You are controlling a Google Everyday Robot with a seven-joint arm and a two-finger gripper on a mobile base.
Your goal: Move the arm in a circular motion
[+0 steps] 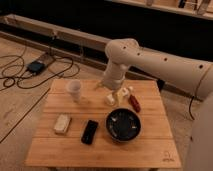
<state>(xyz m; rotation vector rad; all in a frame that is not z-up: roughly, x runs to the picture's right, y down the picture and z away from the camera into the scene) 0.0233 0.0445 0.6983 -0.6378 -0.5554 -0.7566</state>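
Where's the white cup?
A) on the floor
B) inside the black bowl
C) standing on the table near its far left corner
C: the white cup stands upright on the wooden table near its far left corner, apart from the black bowl. The gripper hangs over the table's far middle, to the side of the cup.

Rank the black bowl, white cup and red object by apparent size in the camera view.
1. black bowl
2. white cup
3. red object
The pincer hangs well above the table.
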